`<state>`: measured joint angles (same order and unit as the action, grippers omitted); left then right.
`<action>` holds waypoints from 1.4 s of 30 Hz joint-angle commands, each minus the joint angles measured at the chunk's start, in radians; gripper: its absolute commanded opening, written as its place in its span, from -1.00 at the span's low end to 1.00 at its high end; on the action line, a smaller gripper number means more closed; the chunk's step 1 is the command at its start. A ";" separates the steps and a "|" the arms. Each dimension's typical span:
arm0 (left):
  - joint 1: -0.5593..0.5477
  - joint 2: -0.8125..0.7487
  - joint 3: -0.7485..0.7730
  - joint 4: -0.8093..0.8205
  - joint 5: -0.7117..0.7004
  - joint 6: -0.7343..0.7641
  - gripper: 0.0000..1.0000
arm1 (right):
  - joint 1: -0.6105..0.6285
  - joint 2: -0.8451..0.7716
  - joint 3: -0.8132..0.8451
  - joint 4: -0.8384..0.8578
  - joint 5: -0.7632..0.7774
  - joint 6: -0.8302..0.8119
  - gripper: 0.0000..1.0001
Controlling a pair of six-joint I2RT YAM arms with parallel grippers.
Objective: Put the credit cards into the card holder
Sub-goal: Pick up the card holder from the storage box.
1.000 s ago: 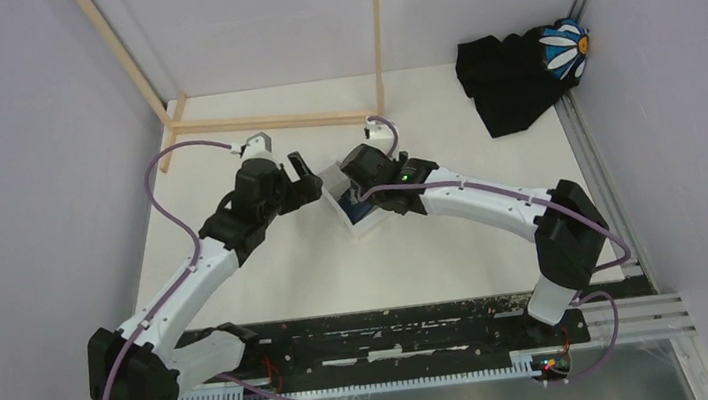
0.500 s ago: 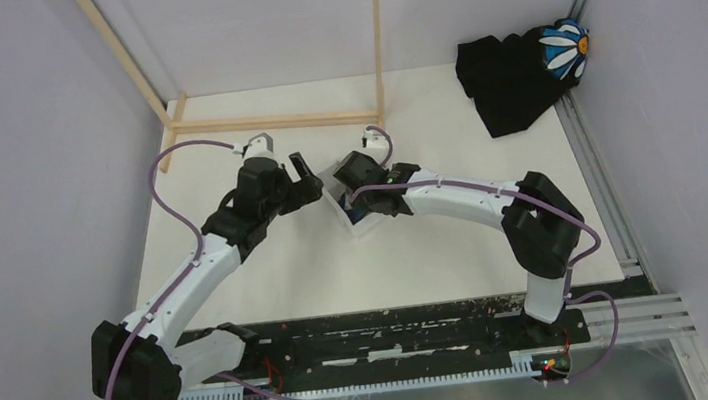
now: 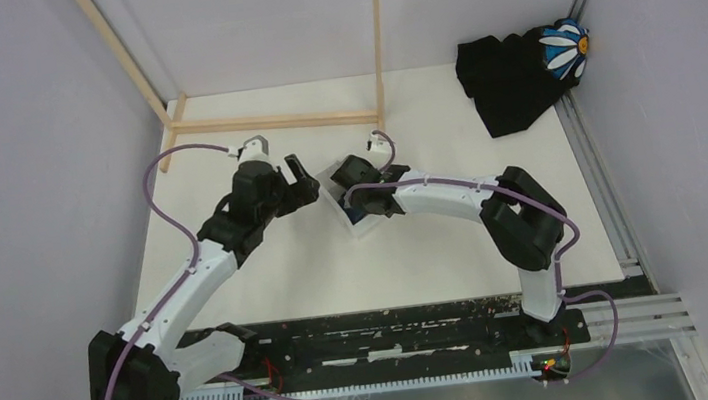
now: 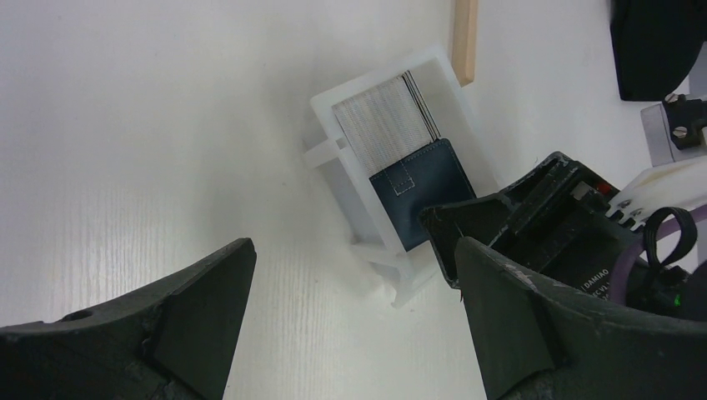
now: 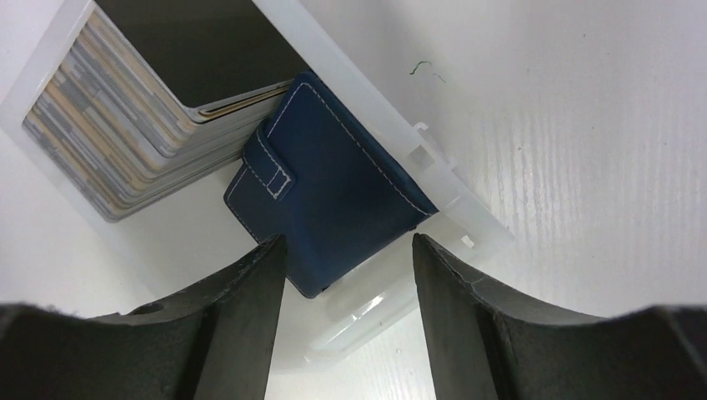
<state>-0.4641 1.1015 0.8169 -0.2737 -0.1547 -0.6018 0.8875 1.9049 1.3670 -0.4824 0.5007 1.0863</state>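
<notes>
**Right claw straddles the wallet in the box, jaws apart**

Near the middle of the white table sits a clear plastic box. It holds both the navy wallet and the stack of cards. The wallet lies flat and folded, with its stitched tab facing up. The cards are at about 10 o'clock from it, packed together in the same box and touching its edge.

The right claw hangs over the box with its jaws apart and nothing clamped. In its wrist view the wallet is at 12 o'clock from the gap, and the wallet's near corner reaches in between the two fingers. One finger appears to meet the wallet's edge, but actual contact cannot be told. The other finger stands clear of the wallet.

The left claw is spread wide and holds nothing. It hovers above bare table just beside the box, at 9 o'clock from it in the overhead view. From this claw the box lies at 12 to 1 o'clock, with the cards at its far end and the wallet at its near end.

A wooden frame lies at 11 to 12 o'clock from the box. A black cloth lies at 2 o'clock from the box, well apart.
</notes>
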 commanded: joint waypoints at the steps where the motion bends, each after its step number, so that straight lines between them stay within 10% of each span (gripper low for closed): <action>1: 0.004 -0.033 -0.005 0.055 -0.009 0.038 0.93 | -0.004 0.021 0.049 -0.011 0.067 0.088 0.27; 42: 0.005 -0.109 -0.032 0.078 -0.058 0.020 0.92 | -0.064 0.268 0.180 -0.325 0.144 0.261 0.46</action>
<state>-0.4641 0.9943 0.7750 -0.2306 -0.1856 -0.5915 0.8421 2.1132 1.5879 -0.7559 0.6704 1.3682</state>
